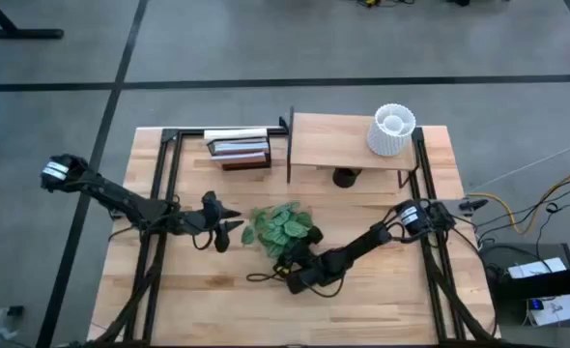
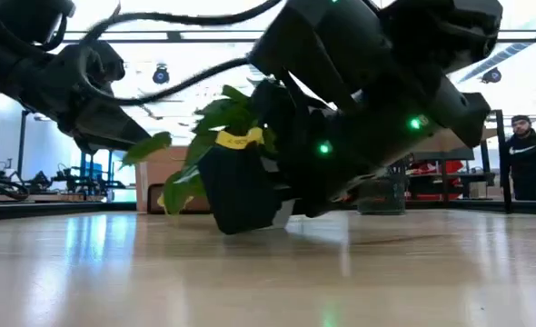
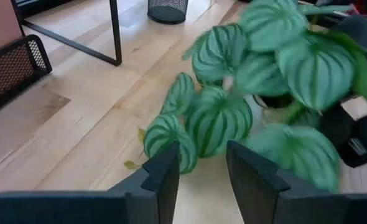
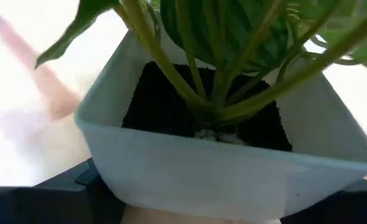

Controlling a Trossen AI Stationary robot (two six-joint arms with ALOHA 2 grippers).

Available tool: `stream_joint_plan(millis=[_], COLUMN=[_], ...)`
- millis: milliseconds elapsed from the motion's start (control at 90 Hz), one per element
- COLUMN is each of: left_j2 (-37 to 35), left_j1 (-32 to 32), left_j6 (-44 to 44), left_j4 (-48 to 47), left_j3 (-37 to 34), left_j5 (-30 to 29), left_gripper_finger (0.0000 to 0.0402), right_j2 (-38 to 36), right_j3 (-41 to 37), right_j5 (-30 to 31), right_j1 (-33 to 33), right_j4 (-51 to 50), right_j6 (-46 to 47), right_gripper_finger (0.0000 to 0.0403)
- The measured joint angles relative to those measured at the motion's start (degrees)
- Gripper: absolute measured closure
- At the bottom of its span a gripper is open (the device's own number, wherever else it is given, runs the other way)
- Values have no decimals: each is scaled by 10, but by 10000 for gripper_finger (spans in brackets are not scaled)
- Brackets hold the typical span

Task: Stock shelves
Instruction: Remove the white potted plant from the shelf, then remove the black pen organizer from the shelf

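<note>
A potted plant with striped green leaves (image 1: 281,227) lies tilted near the table's middle, in a pale square pot (image 4: 221,162) of dark soil. My right gripper (image 1: 300,275) is shut on the pot, reaching in from the table's right. My left gripper (image 1: 229,228) stands open just left of the leaves (image 3: 218,121), touching nothing. The shelves (image 1: 348,145) stand at the far right, a pale board on a black frame. A white ribbed pot (image 1: 392,130) rests on the board. My right gripper pinches the pot between its two fingers (image 4: 78,183), one on each of two opposite side walls (image 4: 118,180). It comes in low from the table's right and near side. The pot (image 2: 241,191) is tilted, leaves toward the far left, its lower edge (image 2: 250,227) at or just above the tabletop.
A dark slatted rack with books (image 1: 239,148) stands at the far edge, left of the shelves. A dark mesh cup (image 1: 344,177) sits under the shelf board. A person (image 2: 531,163) stands beyond the table. Bare tabletop lies along the near edge (image 1: 295,319).
</note>
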Motion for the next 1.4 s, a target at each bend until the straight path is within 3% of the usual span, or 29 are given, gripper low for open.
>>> stream_joint_plan(millis=[144,444,978,1178,1400], left_j2=[0,-1,-1,-1,-1], left_j1=[0,0,0,0,0], left_j6=[0,0,0,0,0], left_j4=[-1,0,5,7,9], left_j3=[0,0,0,0,0], left_j5=[0,0,0,0,0], left_gripper_finger=[274,283,296,284,274], right_j2=[-3,-37,-167,-231,-298], right_j3=[18,40,39,39,39], right_j5=[-33,-62,-100,-109,-103], right_j1=[-2,-4,3,35,71], right_j4=[-31,-232,-429,-476,-601], right_j6=[-7,92,101,101,156], right_gripper_finger=[80,43,38,38,38])
